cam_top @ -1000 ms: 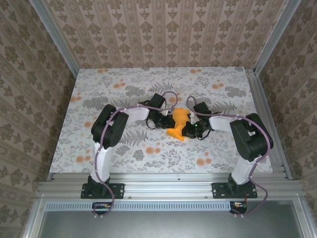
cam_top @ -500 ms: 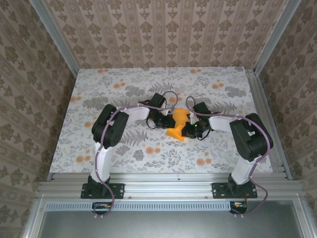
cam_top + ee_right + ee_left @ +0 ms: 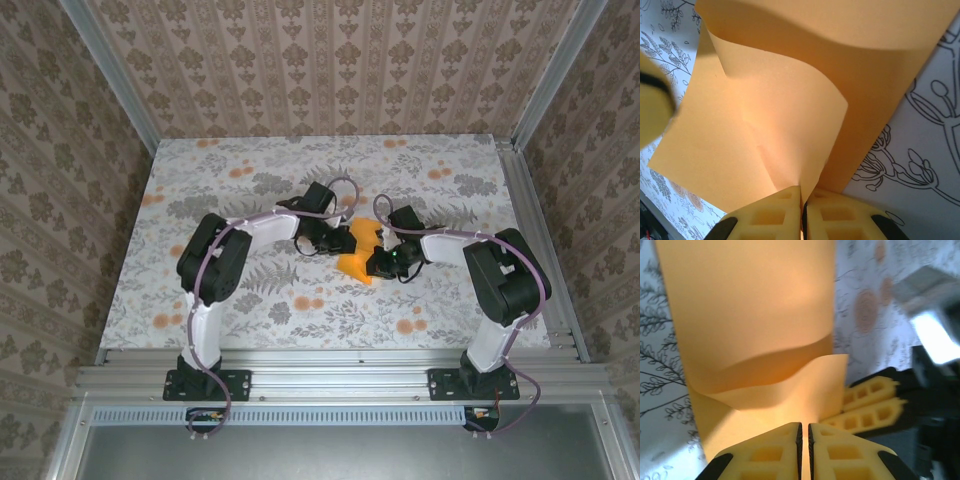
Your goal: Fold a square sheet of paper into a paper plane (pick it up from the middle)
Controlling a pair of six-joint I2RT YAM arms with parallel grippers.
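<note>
Seen from above, the left end effector (image 3: 336,240) and right end effector (image 3: 377,262) meet near the middle of the flower-printed table (image 3: 200,200), with the square sheet of paper (image 3: 358,247) between them, bright orange and buckled. At the left wrist, the left end effector (image 3: 805,437) is empty above the sheet, pads almost touching. One layer curls up over another, and the right end effector (image 3: 872,401) sits at the sheet's side. At the right wrist, the right end effector (image 3: 802,200) pinches a raised fold of the plain, unmarked paper (image 3: 780,125).
</note>
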